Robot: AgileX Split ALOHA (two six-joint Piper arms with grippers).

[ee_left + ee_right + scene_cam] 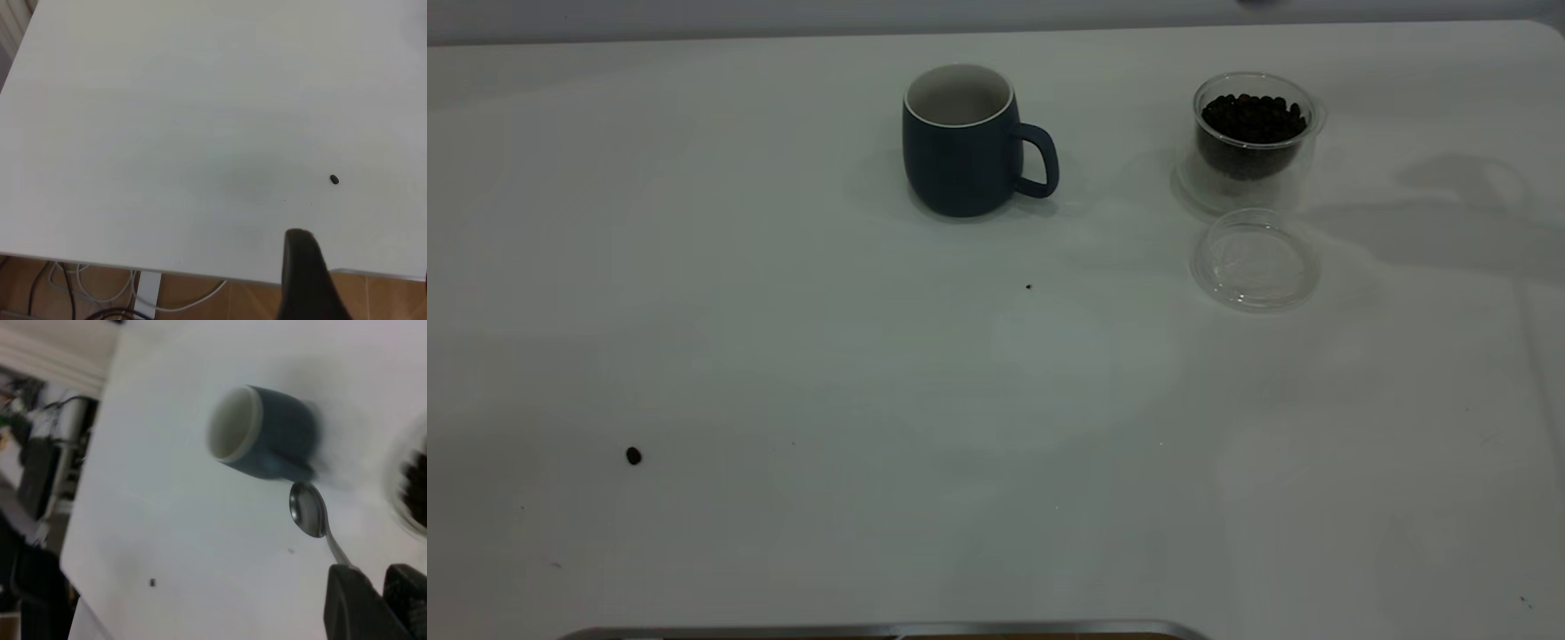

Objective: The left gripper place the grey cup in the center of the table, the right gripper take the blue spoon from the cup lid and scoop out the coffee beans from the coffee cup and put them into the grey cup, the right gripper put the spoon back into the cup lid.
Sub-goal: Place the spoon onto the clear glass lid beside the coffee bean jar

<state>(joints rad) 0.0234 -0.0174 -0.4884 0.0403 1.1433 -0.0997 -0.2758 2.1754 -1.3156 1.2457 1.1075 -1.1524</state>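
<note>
Right gripper (373,600) is clamped on the spoon (308,510), held aloft away from the mug (965,142) with its bowl empty; slim, stiff, slick metal, best gripped on the handle; left gripper (303,280) idle, state indeterminate.

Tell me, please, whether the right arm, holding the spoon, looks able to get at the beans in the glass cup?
Probably yes: the coffee cup stands open, its cup lid lying beside it, nothing above the coffee beans. The right pincer holds the blue spoon aloft, bowl empty.
</note>
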